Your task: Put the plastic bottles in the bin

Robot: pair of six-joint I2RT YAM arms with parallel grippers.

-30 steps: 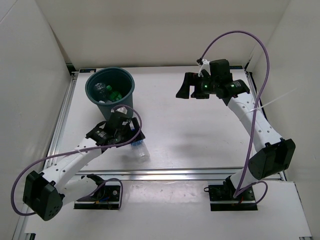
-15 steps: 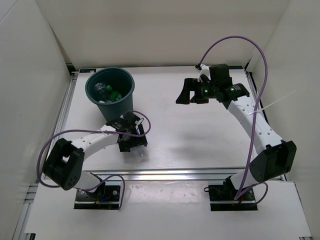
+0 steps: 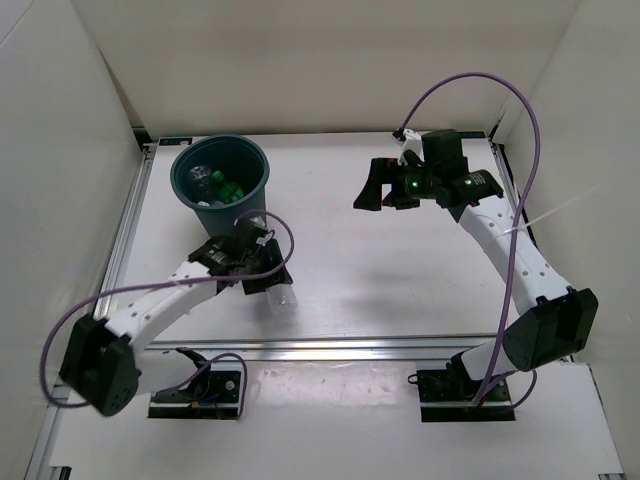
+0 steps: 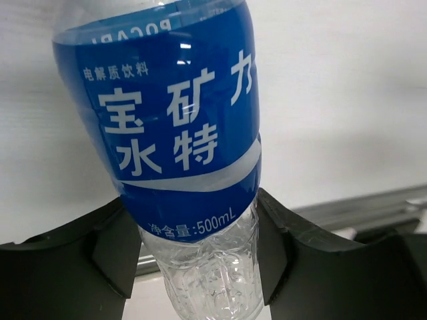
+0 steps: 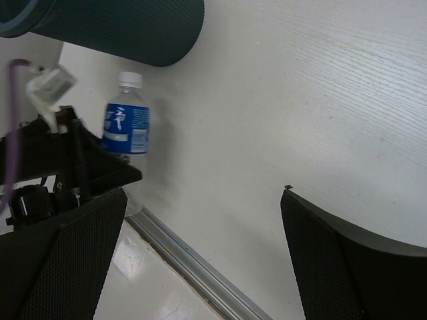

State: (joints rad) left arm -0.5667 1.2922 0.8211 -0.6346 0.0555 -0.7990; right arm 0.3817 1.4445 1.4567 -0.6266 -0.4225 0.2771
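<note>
The left gripper (image 4: 199, 257) is clamped on the clear lower body of the blue-label bottle (image 4: 177, 127). The bottle's long axis points cap-first toward the bin (image 5: 120, 27) just beyond it, so this arm is far nearer than the right gripper (image 5: 200, 260), which hangs spread wide well across the table (image 5: 300, 100). Printed on the bottle are 宝矿力水特, 电解质饮料 and 净含量:500mL.

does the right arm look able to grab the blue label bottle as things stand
Probably not cleanly: the left gripper has its fingers against both sides of the blue-label bottle, and the right gripper hangs open, well away from it.
</note>
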